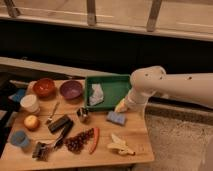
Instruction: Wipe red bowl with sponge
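Arm (170, 87) bends down from the right, gripper (121, 106) hanging high above the sponge (116, 118) on the worktop (135, 145), fingers spread, well apart from the red bowl (44, 87)

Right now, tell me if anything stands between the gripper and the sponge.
Nothing visible does. The gripper hangs by the green tray's front right corner, high above the sponge on the wooden table, with no object between them.
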